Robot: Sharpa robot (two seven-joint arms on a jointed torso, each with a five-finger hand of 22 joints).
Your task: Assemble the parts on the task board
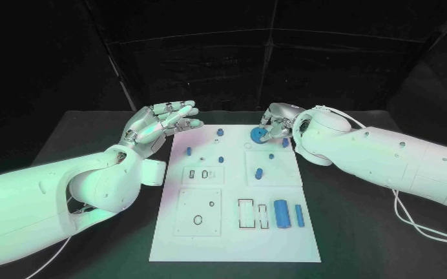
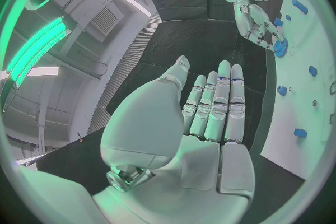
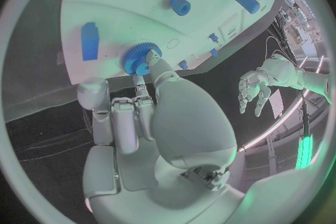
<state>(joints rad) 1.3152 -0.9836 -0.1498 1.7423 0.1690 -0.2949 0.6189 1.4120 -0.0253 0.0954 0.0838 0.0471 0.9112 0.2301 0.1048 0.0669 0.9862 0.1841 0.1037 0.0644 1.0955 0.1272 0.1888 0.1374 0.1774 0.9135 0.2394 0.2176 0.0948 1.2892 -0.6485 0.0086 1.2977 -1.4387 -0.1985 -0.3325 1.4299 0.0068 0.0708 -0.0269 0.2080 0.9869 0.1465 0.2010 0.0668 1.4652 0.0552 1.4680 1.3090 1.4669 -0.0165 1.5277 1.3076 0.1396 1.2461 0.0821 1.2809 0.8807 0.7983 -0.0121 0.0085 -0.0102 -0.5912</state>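
head: right hand (image 1: 276,124) pinches blue gear (image 1: 257,135) at board's (image 1: 233,240) far edge; left hand (image 1: 166,121) hovers off board's far-left corner, fingers spread, empty | left wrist: palm flat, fingers straight | right wrist: fingertips (image 3: 150,57) on gear, beside a blue block (image 3: 89,41)

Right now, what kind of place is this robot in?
Probably a robot lab or test booth. Black curtains hang behind a black table, a white task board holds small blue parts, and the right robot hand touches a blue gear.
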